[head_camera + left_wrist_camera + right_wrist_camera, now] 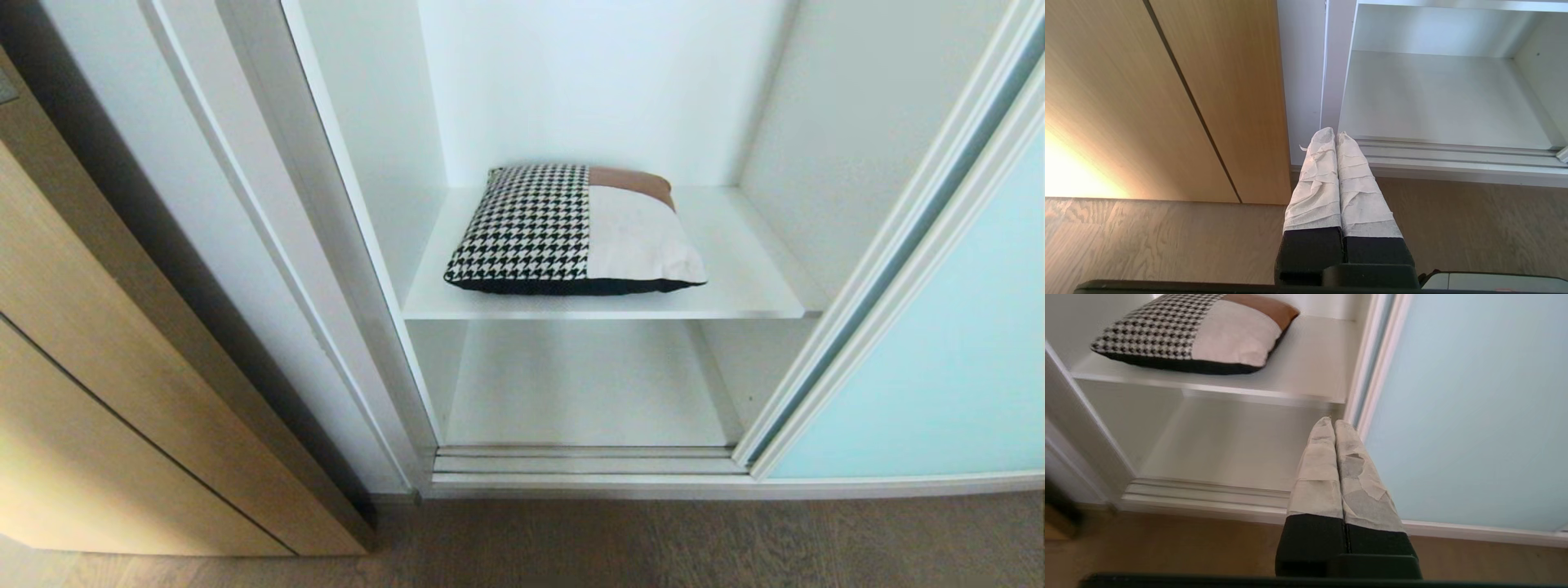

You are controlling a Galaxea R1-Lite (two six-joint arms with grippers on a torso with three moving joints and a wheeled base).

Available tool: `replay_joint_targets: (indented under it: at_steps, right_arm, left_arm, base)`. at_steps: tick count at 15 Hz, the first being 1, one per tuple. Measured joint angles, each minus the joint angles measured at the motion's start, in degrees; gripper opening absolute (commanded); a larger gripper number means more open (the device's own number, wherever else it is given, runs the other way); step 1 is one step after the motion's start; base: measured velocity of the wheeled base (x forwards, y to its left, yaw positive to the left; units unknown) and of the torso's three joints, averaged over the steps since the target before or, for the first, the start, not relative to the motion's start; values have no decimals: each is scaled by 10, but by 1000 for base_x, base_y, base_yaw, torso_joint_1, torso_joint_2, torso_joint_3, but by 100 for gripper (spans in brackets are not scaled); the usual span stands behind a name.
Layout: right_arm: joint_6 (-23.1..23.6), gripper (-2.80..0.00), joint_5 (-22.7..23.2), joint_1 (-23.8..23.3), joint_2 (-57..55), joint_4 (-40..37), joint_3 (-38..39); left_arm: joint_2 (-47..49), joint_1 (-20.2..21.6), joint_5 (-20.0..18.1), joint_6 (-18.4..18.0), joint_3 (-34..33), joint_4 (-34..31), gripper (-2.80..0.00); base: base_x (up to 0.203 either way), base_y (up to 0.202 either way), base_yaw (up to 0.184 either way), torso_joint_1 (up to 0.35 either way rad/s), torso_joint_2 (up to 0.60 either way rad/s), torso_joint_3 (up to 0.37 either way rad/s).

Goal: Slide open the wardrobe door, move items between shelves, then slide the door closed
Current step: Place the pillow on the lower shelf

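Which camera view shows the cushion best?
The head view: the whole cushion lies flat on the upper shelf, every edge visible. The right wrist view shows it from low and aslant, its far corner cut off by the picture's edge. The left wrist view does not show it.

Each pincer [1335, 134] [1329, 421] has black-based fingers wrapped in creased white tape.

The right gripper [1334, 424] is seen with its taped fingers [1318, 465] pressed together, beside the frosted door [1478, 412]. A cushion [1196, 332] is laid on the upper shelf [1306, 371].
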State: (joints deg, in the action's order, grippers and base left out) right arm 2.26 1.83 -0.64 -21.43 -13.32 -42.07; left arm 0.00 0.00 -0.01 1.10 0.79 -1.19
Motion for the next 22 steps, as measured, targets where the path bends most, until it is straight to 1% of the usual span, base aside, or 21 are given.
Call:
replay_joint_targets:
  at_steps: [3,6,8,11,14,16,18,22]
  right_arm:
    - [-25,-280,45,2,-151,-20,-117]
    - [-64,-280,97,25,-299,-60,-228]
    - [-116,-280,114,48,-397,-69,-292]
    - [-217,-280,136,69,-539,-73,-385]
    - [-296,-280,199,75,-659,-72,-462]
    - [-340,-280,246,70,-731,-65,-502]
    - [-359,-280,280,61,-798,-38,-520]
    - [-378,-280,291,50,-897,25,-529]
  left_arm:
    - [0,0,0,0,0,0,-280]
    - [0,0,0,0,0,0,-280]
    - [0,0,0,0,0,0,-280]
    - [0,0,0,0,0,0,-280]
    - [0,0,0,0,0,0,-280]
    - [0,0,0,0,0,0,-280]
    - [0,0,0,0,0,0,-280]
    - [0,0,0,0,0,0,-280]
  base:
    - [0,0,0,0,0,0]
    - [0,0,0,0,0,0]
    - [0,0,0,0,0,0]
    - [0,0,0,0,0,0]
    - [0,0,0,0,0,0]
    - [0,0,0,0,0,0]
    - [0,0,0,0,0,0]
    - [0,0,0,0,0,0]
